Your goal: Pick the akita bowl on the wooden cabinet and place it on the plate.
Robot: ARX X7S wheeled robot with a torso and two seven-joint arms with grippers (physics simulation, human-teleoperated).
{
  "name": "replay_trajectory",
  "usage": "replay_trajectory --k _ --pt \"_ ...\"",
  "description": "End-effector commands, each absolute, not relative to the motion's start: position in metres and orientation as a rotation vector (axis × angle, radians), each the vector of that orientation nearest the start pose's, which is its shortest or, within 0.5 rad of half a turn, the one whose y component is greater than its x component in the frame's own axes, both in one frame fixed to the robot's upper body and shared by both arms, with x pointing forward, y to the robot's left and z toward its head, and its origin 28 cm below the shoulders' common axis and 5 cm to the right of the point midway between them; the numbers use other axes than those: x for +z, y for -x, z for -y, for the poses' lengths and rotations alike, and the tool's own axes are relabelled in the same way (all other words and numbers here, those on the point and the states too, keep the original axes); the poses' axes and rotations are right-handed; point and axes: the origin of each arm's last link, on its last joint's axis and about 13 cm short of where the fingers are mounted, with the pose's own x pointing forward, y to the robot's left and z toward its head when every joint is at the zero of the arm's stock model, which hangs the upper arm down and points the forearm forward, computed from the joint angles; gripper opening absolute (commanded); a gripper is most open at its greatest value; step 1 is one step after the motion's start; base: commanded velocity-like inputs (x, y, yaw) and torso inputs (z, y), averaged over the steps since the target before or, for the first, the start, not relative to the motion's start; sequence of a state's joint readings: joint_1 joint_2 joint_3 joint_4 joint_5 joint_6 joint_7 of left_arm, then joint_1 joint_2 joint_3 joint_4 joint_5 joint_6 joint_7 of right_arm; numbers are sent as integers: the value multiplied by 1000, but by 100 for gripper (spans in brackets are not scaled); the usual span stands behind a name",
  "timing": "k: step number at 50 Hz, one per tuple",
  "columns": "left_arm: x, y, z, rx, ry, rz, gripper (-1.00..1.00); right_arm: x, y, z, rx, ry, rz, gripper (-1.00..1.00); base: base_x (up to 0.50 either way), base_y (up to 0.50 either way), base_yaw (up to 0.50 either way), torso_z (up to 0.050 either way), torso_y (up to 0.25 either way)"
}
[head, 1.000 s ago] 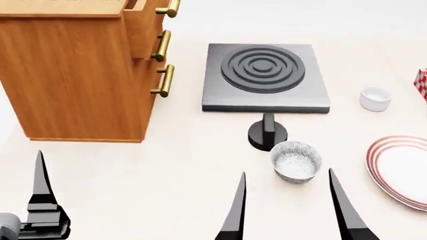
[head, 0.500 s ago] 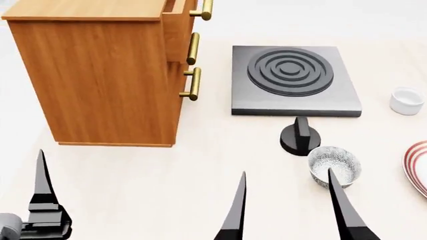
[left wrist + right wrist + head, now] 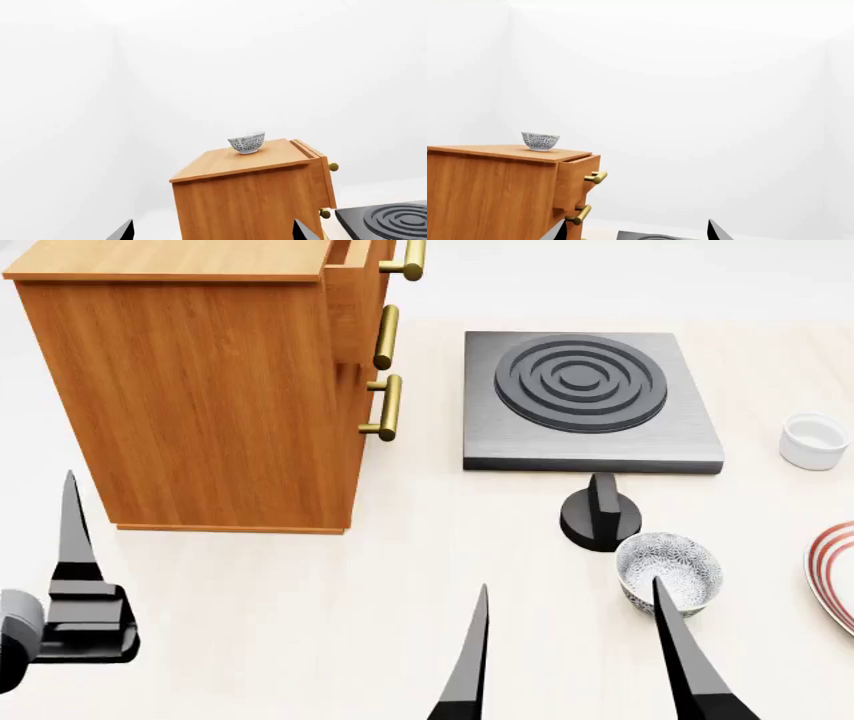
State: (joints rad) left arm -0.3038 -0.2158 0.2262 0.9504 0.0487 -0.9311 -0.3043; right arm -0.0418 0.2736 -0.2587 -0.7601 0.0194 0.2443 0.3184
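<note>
The akita bowl (image 3: 247, 144) sits upright on top of the wooden cabinet (image 3: 200, 390), near its back edge. Both hands, left hand (image 3: 212, 231) and right hand (image 3: 574, 660), hang released and spread over bare pale counter (image 3: 334, 600). The plate (image 3: 834, 575) shows at the counter's right edge. Plain white walls surround.

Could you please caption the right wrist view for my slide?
Akita bowl sits on the wooden cabinet, top drawer ajar, beyond the open right claw.

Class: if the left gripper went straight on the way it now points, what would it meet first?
Probably the wooden cabinet's side panel, which fills the view between the left gripper's fingers; depth is hard to judge.
</note>
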Motion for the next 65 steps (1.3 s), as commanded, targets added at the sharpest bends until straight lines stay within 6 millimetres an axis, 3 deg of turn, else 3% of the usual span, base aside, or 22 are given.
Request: replay_trajectory --k 1,4,10,18,21,23,44,55,65 --pt "222 -200 -200 102 -256 373 100 137 -171 86 23 99 453 100 0 0 0 0 0" --pt "231 -203 -200 98 -258 379 100 137 -170 86 23 101 454 100 0 0 0 0 0" --pt "268 -210 -202 128 -275 404 100 137 -171 85 27 104 452 100 0 0 0 0 0" --pt "294 -224 -203 105 -307 366 100 137 -170 84 30 104 454 100 0 0 0 0 0" --pt "308 -228 -193 -19 -299 326 100 136 -171 84 28 104 450 100 0 0 0 0 0" --pt "317 -226 -205 50 -269 340 100 137 -171 84 28 105 451 100 0 0 0 0 0" --pt "400 -256 -201 6 -256 342 100 137 -171 85 41 98 466 100 7 0 0 0 0" --pt "421 -266 -203 22 -260 330 100 138 -169 86 40 97 483 100 405 0 0 0 0" --pt "418 -265 -203 22 -269 330 100 138 -171 85 33 102 464 100 464 0 0 0 0"
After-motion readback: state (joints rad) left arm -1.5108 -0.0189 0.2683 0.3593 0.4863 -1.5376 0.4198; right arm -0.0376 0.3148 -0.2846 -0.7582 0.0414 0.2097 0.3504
